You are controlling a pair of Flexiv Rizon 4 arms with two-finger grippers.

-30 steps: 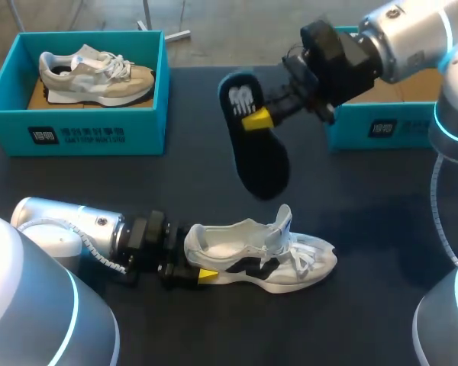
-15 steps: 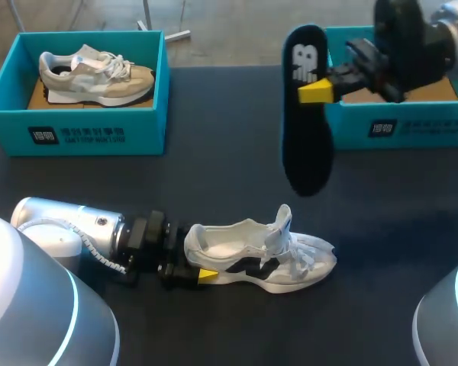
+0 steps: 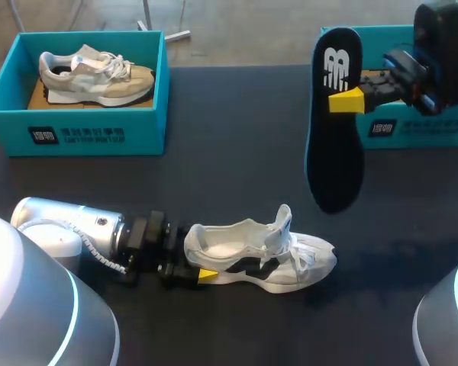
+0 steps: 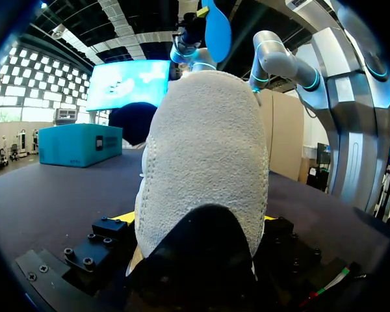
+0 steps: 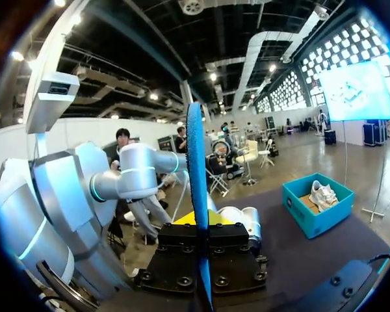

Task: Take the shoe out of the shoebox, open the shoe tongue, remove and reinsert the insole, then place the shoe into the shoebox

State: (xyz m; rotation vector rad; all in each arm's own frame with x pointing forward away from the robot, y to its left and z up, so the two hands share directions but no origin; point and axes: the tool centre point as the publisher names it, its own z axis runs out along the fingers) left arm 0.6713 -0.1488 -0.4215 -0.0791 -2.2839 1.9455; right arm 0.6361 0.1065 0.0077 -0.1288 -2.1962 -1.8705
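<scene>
A white shoe (image 3: 269,258) with black side marks lies on the dark table, its tongue (image 3: 283,224) standing up. My left gripper (image 3: 197,259) is shut on its heel, one yellow tip showing along the near side. In the left wrist view the white heel (image 4: 205,162) fills the space between the fingers of that gripper (image 4: 195,224). My right gripper (image 3: 349,97) is shut on the black insole (image 3: 334,130), which hangs upright above the table by the right shoebox (image 3: 412,126). In the right wrist view the insole (image 5: 196,195) shows edge-on in the gripper (image 5: 200,227).
A teal shoebox (image 3: 76,126) at the back left holds a beige shoe (image 3: 95,72). The right teal shoebox stands at the back right, partly hidden by my right arm. Bare dark table lies between the two boxes.
My right arm has carried the insole up and to the right, turning it upright beside the right shoebox. The left gripper and the white shoe have not moved.
</scene>
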